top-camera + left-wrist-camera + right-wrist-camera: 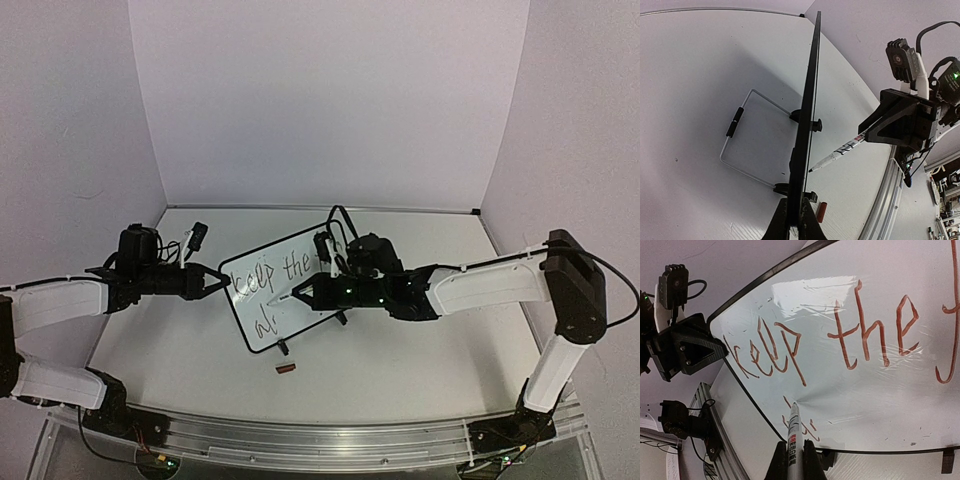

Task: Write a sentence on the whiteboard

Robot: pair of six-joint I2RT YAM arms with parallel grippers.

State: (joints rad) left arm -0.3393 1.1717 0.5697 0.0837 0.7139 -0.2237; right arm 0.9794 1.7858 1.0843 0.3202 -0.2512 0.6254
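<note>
The whiteboard (292,318) stands tilted on the table, propped on a wire stand (747,142). Its left edge is pinched by my left gripper (222,283), which is shut on it; in the left wrist view the board (809,100) runs edge-on up from the jaws (795,220). My right gripper (792,449) is shut on a marker (793,432) whose tip touches the board face. The sentence (840,340) in reddish strokes reads "keep the" plus the start of another letter at the right edge. A few strokes of a second line lie beside the marker tip.
A small red marker cap (287,369) lies on the table in front of the board, seen as the cap (821,212) beside a black foot. The aluminium rail (320,440) runs along the near edge. White walls close in the back and sides.
</note>
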